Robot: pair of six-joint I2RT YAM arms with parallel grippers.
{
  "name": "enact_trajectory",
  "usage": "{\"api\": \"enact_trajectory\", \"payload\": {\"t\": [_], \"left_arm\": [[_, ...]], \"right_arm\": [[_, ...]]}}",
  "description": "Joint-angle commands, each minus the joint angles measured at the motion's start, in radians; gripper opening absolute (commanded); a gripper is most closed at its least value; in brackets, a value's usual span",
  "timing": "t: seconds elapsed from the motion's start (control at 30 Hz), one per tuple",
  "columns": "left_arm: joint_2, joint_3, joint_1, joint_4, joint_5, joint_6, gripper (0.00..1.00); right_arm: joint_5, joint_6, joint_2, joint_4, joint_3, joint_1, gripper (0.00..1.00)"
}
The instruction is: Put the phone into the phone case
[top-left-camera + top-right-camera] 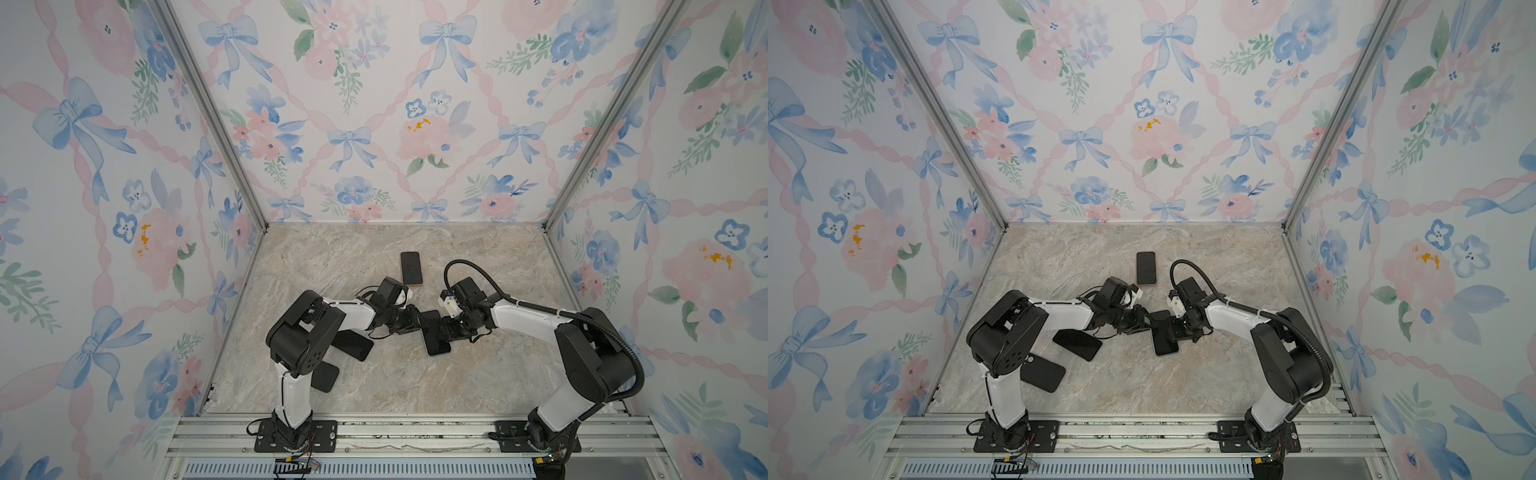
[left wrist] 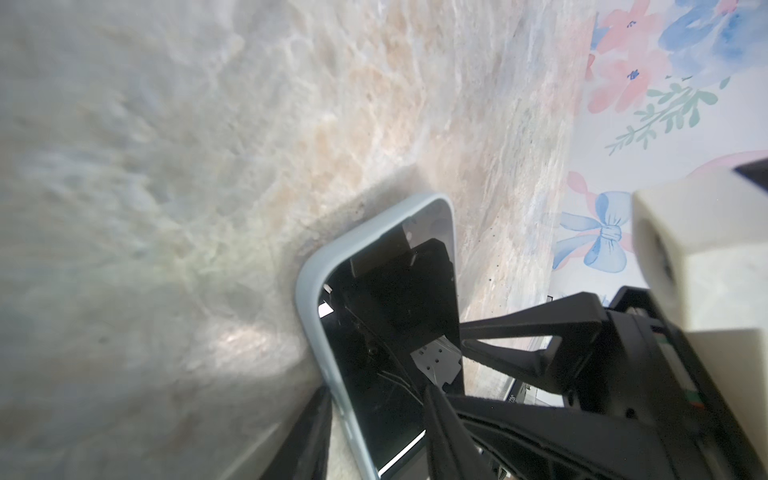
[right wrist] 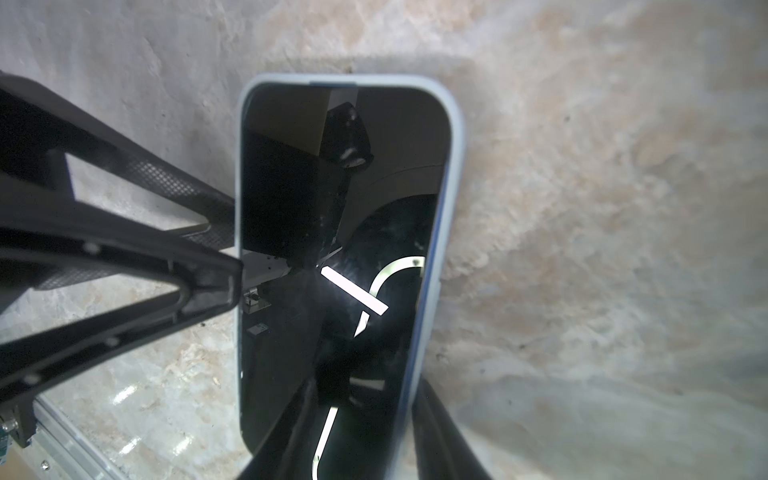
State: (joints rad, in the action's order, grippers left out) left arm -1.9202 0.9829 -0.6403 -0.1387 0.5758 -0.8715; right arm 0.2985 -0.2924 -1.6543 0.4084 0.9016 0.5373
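Left gripper [image 2: 376,409] part open at left edge of phone case [image 3: 455,166]; right gripper [image 3: 365,399] straddles it, grip unclear. Phone [image 3: 291,187] looks seated, rim flush at visible end. Remaining: confirm hidden end, release.

We see three walls [image 1: 374,83] papered in a watercolour print: blue bows, pink ribbons, and pink and blue flowers on white. Bare aluminium posts [image 1: 216,120] run down both back corners. The floor is a flat marble-look slab [image 1: 498,374], beige and grey with pale veins. Along its near edge sits a slotted aluminium rail [image 1: 415,434], and below that what may be a vented strip [image 1: 374,468]. The light is soft and even, with faint glare on the slab in the right wrist view.
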Motion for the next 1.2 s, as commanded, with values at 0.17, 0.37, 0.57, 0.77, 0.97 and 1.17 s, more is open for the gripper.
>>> {"api": "enact_trajectory", "payload": {"t": [0.17, 0.37, 0.57, 0.77, 0.97, 1.17], "left_arm": [[-0.058, 0.028, 0.009, 0.021, -0.002, 0.033, 0.39], [-0.005, -0.005, 0.012, 0.053, 0.002, 0.047, 0.39], [0.056, -0.017, -0.004, 0.178, 0.077, 0.083, 0.40], [0.112, -0.064, -0.059, 0.183, 0.097, 0.034, 0.40], [0.124, -0.083, -0.087, 0.183, 0.079, 0.015, 0.41], [0.096, -0.079, -0.091, 0.182, 0.065, 0.009, 0.41]], "right_arm": [[-0.066, -0.061, 0.057, -0.023, -0.032, 0.028, 0.41], [-0.149, -0.121, 0.104, 0.046, -0.025, 0.034, 0.45], [-0.194, -0.326, 0.204, 0.047, -0.107, 0.078, 0.45], [-0.167, -0.398, 0.331, 0.023, -0.183, 0.121, 0.42], [-0.160, -0.343, 0.398, -0.016, -0.248, 0.103, 0.37], [-0.066, -0.306, 0.396, -0.110, -0.299, 0.056, 0.32]]}}
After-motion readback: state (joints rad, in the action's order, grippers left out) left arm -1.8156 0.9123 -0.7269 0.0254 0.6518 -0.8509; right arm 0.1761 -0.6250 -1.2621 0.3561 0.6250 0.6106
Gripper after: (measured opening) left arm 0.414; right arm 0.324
